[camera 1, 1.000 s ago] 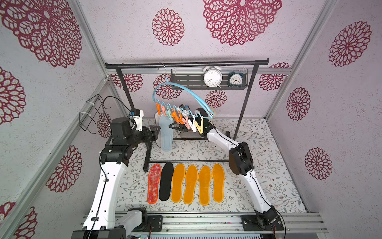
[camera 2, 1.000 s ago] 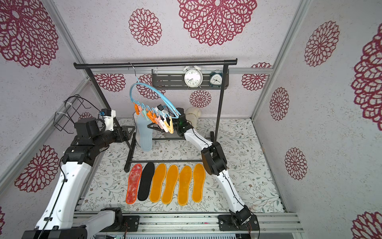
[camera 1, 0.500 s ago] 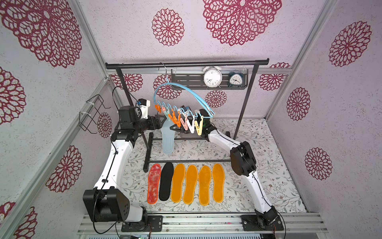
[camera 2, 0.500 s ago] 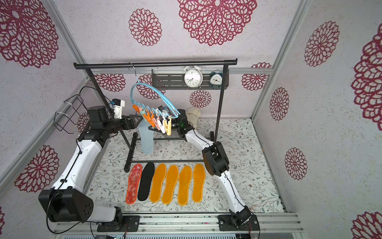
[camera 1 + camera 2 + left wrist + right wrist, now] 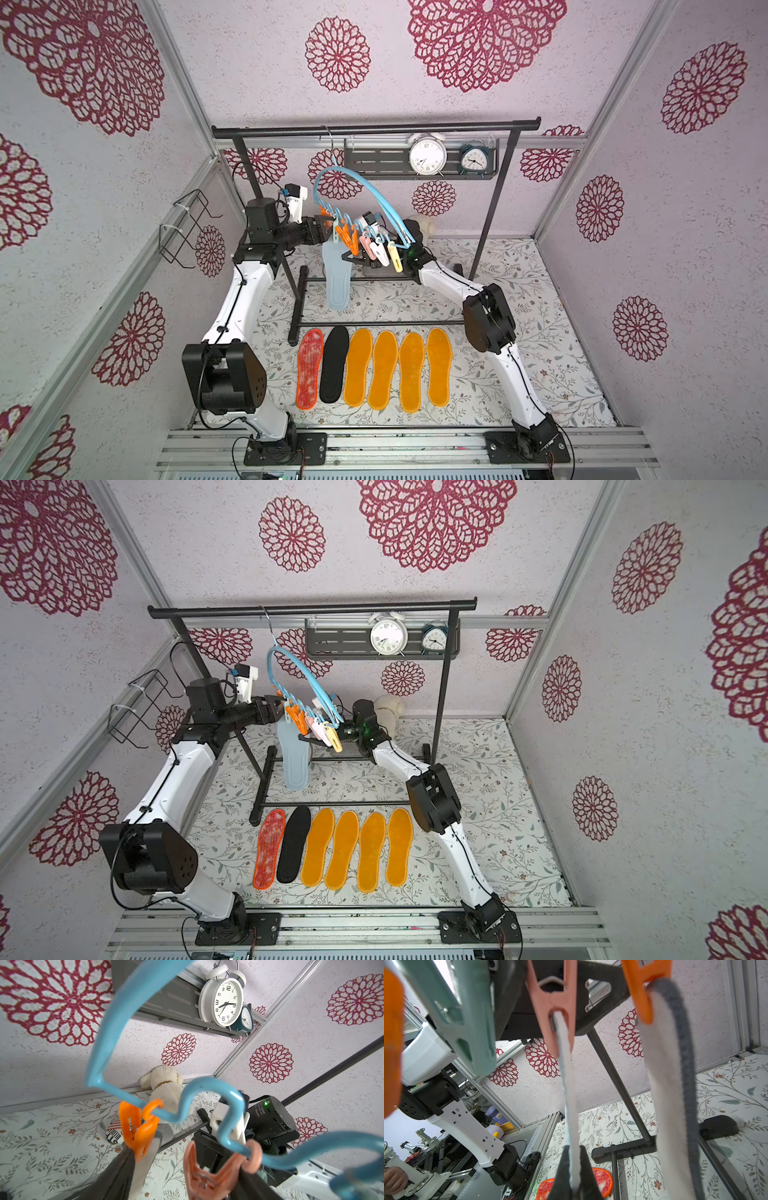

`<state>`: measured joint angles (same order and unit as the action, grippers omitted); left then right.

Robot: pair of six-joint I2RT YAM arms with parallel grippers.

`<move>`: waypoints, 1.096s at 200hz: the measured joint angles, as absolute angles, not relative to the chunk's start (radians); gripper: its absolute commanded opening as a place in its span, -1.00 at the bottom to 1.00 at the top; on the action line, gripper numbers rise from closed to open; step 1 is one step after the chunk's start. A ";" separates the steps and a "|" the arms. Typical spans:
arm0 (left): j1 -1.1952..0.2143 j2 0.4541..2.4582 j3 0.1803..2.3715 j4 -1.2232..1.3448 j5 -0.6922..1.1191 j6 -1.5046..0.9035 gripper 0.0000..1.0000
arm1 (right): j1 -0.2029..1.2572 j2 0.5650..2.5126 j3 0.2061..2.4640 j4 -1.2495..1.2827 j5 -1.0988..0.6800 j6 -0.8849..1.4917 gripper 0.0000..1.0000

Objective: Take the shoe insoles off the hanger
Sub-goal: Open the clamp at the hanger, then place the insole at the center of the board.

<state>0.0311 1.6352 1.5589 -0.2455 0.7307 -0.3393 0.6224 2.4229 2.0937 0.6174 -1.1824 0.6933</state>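
The light-blue hanger [image 5: 365,187] [image 5: 299,667] hangs by its hook from the black rack. A pale grey-blue insole [image 5: 337,274] [image 5: 568,1088] dangles from its salmon-pink peg [image 5: 552,1005] [image 5: 207,1174]. My right gripper [image 5: 574,1176] [image 5: 353,259] is shut on that insole's edge below the peg. My left gripper [image 5: 322,230] [image 5: 193,1180] is up at the row of pegs, jaws apart on either side of the pink peg's handle. On the table lie a red insole [image 5: 309,368], a black one [image 5: 334,363] and several orange ones [image 5: 395,370].
A white insole with a grey edge [image 5: 675,1084] hangs from the orange peg [image 5: 137,1126] beside the pink one. The black rack [image 5: 374,124] has base bars [image 5: 374,322] on the table behind the insole row. A shelf with two clocks [image 5: 427,154], a plush toy [image 5: 164,1082] and a wire basket [image 5: 187,228] line the walls.
My left arm has moved over, from beside the hanging insole to the pegs, and its jaws have narrowed. The right arm has stayed put.
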 measured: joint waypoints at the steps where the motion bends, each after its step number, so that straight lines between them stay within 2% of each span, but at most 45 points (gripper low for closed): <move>1: 0.031 1.635 1.559 -0.244 0.733 -0.340 0.16 | 0.622 2.423 2.094 0.617 -1.182 0.693 -1.00; 29: 0.031 1.637 1.567 -0.224 0.756 -0.350 -0.26 | 0.622 2.415 2.090 0.624 -1.182 0.693 -1.00; 59: 0.031 1.637 1.568 -0.210 0.766 -0.354 -0.53 | 0.622 2.415 2.086 0.619 -1.182 0.691 -1.00; 81: 0.031 1.634 1.576 -0.198 0.760 -0.351 -0.57 | 0.622 2.415 2.084 0.534 -1.162 0.651 -1.00; 105: 0.031 1.634 1.581 -0.200 0.747 -0.352 -0.57 | 0.622 2.402 2.078 0.321 -1.069 0.525 -1.00; 129: 0.031 1.634 1.583 -0.202 0.739 -0.349 -0.57 | 0.617 2.333 1.956 0.191 -1.013 0.441 -1.00; 150: 0.032 1.629 1.583 -0.208 0.727 -0.342 -0.57 | 0.604 2.181 1.705 0.177 -0.979 0.418 -1.00; 184: 0.039 1.614 1.584 -0.236 0.712 -0.326 -0.57 | 0.523 1.831 1.261 0.228 -0.949 0.447 -1.00; 219: 0.056 1.597 1.583 -0.260 0.696 -0.315 -0.58 | 0.371 1.489 1.069 0.046 -0.923 0.400 -1.00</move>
<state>0.0559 1.5967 1.5829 -0.2600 0.6964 -0.3145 0.3714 1.4895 1.0691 0.0463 -0.9226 0.4004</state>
